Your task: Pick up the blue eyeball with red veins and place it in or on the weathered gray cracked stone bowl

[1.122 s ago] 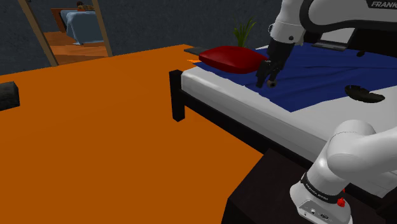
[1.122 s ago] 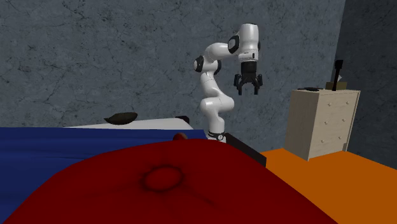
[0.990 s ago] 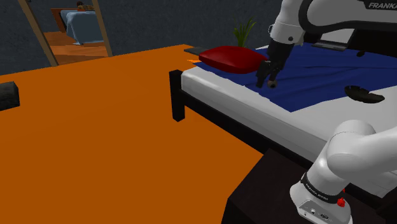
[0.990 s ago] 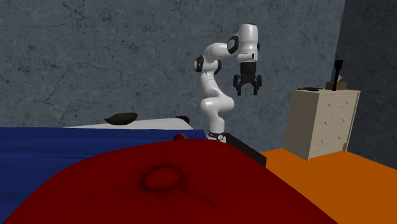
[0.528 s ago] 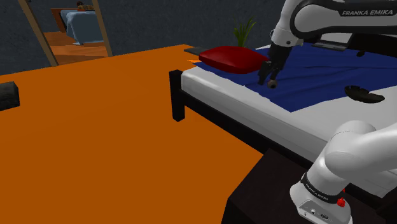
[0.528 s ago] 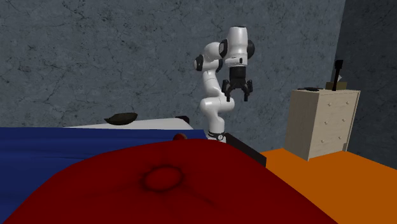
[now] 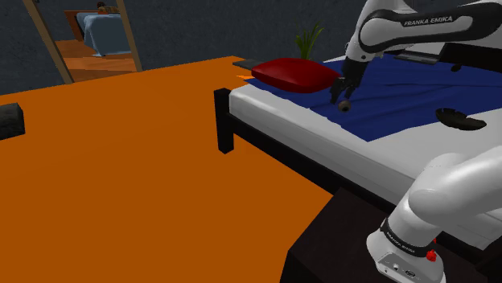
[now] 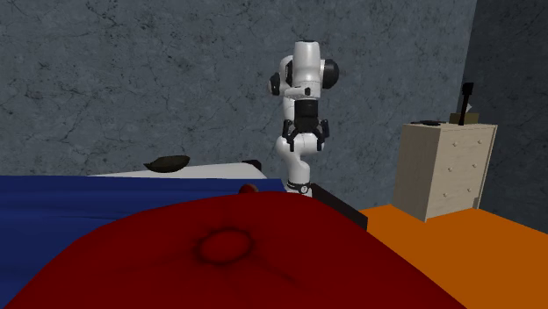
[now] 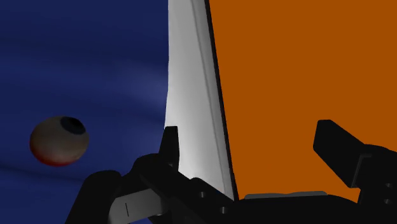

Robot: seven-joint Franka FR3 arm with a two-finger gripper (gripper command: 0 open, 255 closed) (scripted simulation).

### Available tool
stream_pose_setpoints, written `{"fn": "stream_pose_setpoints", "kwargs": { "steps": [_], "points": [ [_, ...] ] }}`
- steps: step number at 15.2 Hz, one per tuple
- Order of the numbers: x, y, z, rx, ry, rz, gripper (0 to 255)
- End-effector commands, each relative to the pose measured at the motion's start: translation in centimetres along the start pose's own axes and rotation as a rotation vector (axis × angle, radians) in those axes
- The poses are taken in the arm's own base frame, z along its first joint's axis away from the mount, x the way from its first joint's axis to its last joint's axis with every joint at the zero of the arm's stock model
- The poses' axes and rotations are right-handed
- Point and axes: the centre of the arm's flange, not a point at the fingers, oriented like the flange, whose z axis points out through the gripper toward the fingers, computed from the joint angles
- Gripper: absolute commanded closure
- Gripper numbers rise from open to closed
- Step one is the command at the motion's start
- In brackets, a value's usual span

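While the eyeball (image 9: 58,140) awaits grasping, we note the bed (image 7: 306,129), whose blue blanket (image 7: 402,96) carries the eyeball. A red pillow (image 8: 237,255) screens most of it in the second exterior view. We judge the arm (image 7: 418,22) reaches over the bed's edge to line up a grasp. The dark bowl (image 7: 460,120), texture indistinct, lies well apart. The gripper (image 9: 248,130) hangs released, empty; the pale, red-tinged eyeball rests beside one finger, outside the gap.

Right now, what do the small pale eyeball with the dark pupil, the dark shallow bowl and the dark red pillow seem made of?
The small pale eyeball looks smooth and matte, reddish underneath: perhaps plastic or rubber. The dark shallow bowl is dull, nearly black; its material does not show. The dark red pillow seems soft fabric, given its rounded, dimpled bulge.
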Motion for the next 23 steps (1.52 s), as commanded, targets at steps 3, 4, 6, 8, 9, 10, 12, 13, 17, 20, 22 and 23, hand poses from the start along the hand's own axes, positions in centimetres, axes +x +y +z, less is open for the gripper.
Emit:
{"fn": "stream_pose_setpoints", "kwargs": {
  "steps": [3, 4, 6, 8, 9, 10, 12, 13, 17, 20, 22, 23],
  "points": [
    [1.9, 4.5, 2.0, -0.005, 0.003, 0.024, 0],
    [2.3, 5.7, 2.4, -0.006, 0.004, 0.030, 0],
    [3.1, 8.0, 3.3, -0.008, 0.005, 0.042, 0],
    [3.9, 10.3, 4.1, -0.010, 0.007, 0.054, 0],
    [4.3, 11.5, 4.5, -0.011, 0.007, 0.060, 0],
    [4.7, 12.6, 4.9, -0.012, 0.008, 0.066, 0],
    [5.4, 15.0, 5.8, -0.014, 0.009, 0.078, 0],
    [5.8, 16.2, 6.2, -0.015, 0.010, 0.084, 0],
    [6.7, 19.0, 7.7, -0.018, 0.012, 0.098, 0],
    [6.7, 19.1, 9.3, -0.018, 0.012, 0.098, 0],
    [6.7, 19.1, 10.3, -0.018, 0.012, 0.098, 0],
    [6.7, 19.1, 11.2, -0.018, 0.012, 0.098, 0]
  ]
}}
